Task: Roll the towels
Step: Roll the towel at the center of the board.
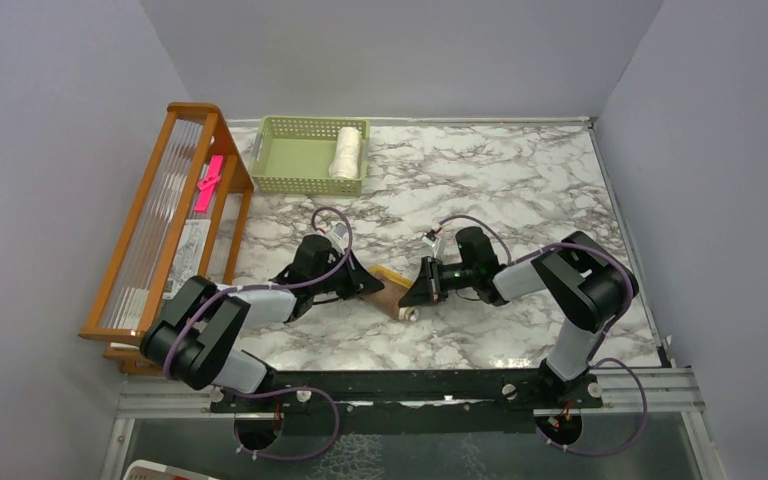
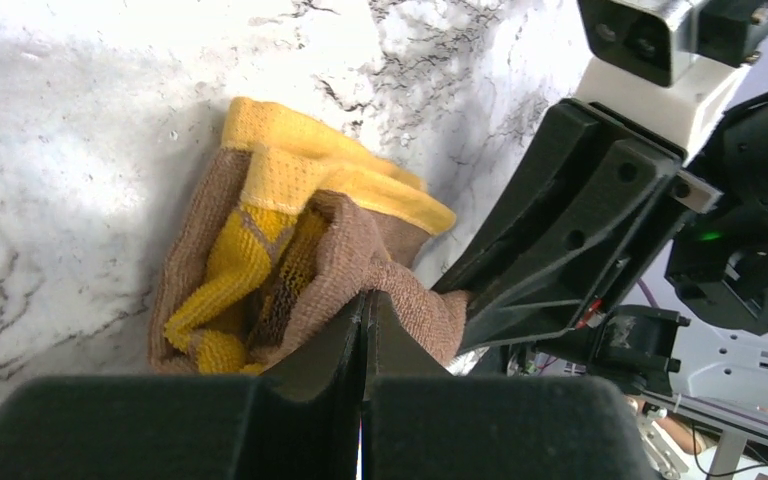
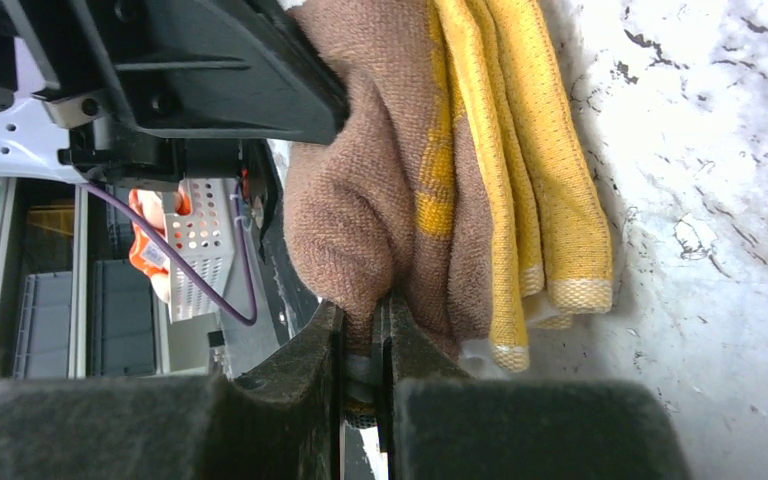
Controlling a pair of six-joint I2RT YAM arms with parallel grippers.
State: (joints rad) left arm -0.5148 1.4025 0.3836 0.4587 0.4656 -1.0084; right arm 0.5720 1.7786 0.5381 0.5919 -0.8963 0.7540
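The mustard-yellow towel (image 1: 391, 284) with its brown reverse lies bunched in loose folds between my two grippers, near the middle of the marble table. My left gripper (image 1: 371, 284) is shut, its tips (image 2: 365, 298) nipping a brown fold of the towel (image 2: 290, 190). From the other side, my right gripper (image 1: 413, 291) is shut on a thicker brown fold (image 3: 365, 312), with the yellow layers (image 3: 530, 150) to its right. The fingers (image 2: 560, 220) of the right gripper nearly touch my left ones. The cream-white towel (image 1: 346, 152) lies rolled in the green basket (image 1: 290, 160).
The pale green basket stands at the back of the table, left of centre. A wooden rack (image 1: 165, 230) holding a pink item (image 1: 208, 183) runs along the left edge. Grey walls close in three sides of the marble table (image 1: 520, 180).
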